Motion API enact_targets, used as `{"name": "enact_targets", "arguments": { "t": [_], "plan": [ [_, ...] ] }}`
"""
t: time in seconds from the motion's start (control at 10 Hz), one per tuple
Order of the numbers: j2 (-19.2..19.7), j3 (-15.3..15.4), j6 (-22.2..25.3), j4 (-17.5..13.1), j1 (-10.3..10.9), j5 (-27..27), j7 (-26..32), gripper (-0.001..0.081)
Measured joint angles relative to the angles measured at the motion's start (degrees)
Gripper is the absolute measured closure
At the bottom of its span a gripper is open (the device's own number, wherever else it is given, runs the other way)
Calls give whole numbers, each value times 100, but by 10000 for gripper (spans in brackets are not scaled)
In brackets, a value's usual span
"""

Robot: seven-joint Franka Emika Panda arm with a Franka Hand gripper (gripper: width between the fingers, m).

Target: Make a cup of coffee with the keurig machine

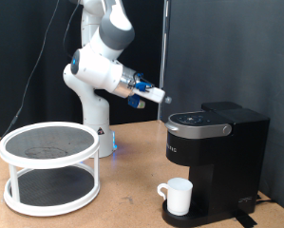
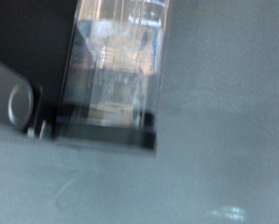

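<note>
The black keurig machine (image 1: pixel 217 152) stands at the exterior view's right with its silver-ringed lid down. The white cup (image 1: pixel 177 197) stands upright on the drip tray under the spout, handle towards the exterior view's left. My gripper (image 1: pixel 162 96) hangs in the air to the upper left of the machine's lid, apart from it, with nothing visibly between its fingers. The wrist view is blurred. It shows a clear, box-like part with a dark base (image 2: pixel 111 79) against a grey wall, and my fingers do not show in it.
A white two-tier round rack (image 1: pixel 51 166) with dark mesh shelves stands on the wooden table at the exterior view's left. The arm's white base (image 1: pixel 99 133) rises behind it. A black curtain hangs behind.
</note>
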State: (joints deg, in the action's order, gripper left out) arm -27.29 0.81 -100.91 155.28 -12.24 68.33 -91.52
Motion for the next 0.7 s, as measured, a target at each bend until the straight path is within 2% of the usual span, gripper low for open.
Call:
{"name": "enact_targets", "arguments": {
  "t": [0.2,0.7],
  "plan": [
    [-429,-3,155,52,-1,-65,-496,72],
    [-388,-9,121,55,-1,-28,-395,72]
  ]
}}
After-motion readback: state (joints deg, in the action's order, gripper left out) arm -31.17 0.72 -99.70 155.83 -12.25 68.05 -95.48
